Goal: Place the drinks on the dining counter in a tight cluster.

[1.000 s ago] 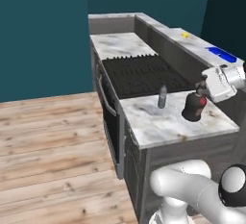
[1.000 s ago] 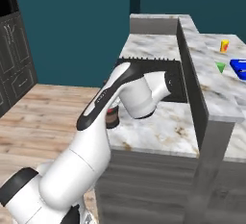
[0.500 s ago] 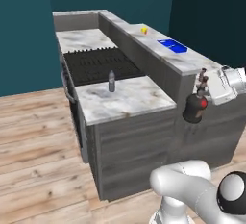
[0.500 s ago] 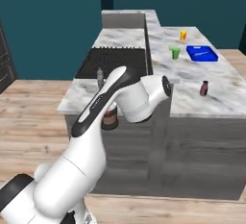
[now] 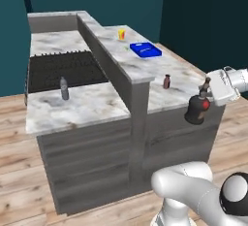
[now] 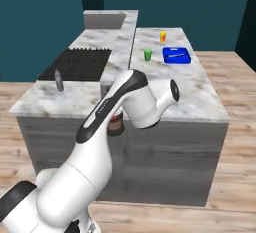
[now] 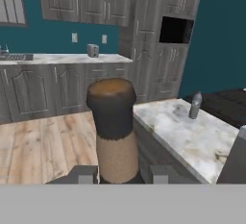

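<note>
My gripper [image 5: 207, 92] is shut on the thin neck of the squat dark brown bottle [image 5: 196, 109] with a red label. The bottle hangs in the air by the near right corner of the dining counter [image 5: 180, 81]. In the hand view its neck [image 7: 113, 122] stands between my fingertips [image 7: 161, 174]. The tiny maroon bottle [image 5: 166, 81] stands on the dining counter near its raised ledge. The slim grey water bottle [image 5: 64, 88] stands on the marble worktop next to the stove, and it also shows as the water bottle [image 6: 58, 80] and the water bottle [image 7: 194, 105]. My arm partly hides the brown bottle [image 6: 115, 125].
A blue tray [image 5: 145, 49] and a yellow-orange cup [image 5: 121, 34] sit farther along the dining counter, with a green cup [image 6: 147, 54] beside them. The black stove [image 5: 63, 69] lies left of the grey ledge [image 5: 114, 62]. Wooden floor surrounds the island.
The whole picture has shifted: the base has driven round toward the dining counter side. The brown bottle stays in my shut gripper.
</note>
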Motion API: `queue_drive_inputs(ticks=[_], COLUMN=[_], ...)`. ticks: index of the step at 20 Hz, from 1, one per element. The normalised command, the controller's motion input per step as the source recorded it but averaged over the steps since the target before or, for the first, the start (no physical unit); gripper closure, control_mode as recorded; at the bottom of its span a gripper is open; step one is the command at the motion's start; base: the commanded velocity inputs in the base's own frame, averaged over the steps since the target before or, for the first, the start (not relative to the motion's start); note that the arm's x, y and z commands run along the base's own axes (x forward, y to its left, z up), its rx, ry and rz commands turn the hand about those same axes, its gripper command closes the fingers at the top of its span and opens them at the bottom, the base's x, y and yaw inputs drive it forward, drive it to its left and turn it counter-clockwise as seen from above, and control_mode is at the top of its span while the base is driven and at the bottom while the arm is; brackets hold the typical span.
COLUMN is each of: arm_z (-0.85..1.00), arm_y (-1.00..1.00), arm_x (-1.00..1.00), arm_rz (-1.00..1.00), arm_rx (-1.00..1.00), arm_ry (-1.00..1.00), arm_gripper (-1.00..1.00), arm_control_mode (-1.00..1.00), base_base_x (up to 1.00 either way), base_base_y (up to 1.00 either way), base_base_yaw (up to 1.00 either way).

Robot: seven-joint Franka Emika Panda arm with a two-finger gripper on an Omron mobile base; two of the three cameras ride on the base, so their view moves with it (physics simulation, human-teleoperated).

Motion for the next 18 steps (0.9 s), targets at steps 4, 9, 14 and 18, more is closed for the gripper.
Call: queue_drive_inputs(ticks=[4, 9, 14, 18], arm_z=[0.0, 0.0, 0.0, 0.0], arm_y=[0.0, 0.0, 0.0, 0.0], arm_x=[0.0, 0.0, 0.0, 0.0], arm_rz=[0.0, 0.0, 0.0, 0.0], arm_rx=[0.0, 0.0, 0.0, 0.0], arm_ry=[0.0, 0.0, 0.0, 0.0], arm_gripper=[1.0, 1.0, 1.0, 1.0], arm_control_mode=[1.0, 1.0, 1.0, 1.0], base_base_x=[0.07, 0.41, 0.99, 0.58], base_base_y=[-1.0, -0.99, -0.54, -0.18], base_base_yaw=[0.0, 0.01, 0.34, 0.31])
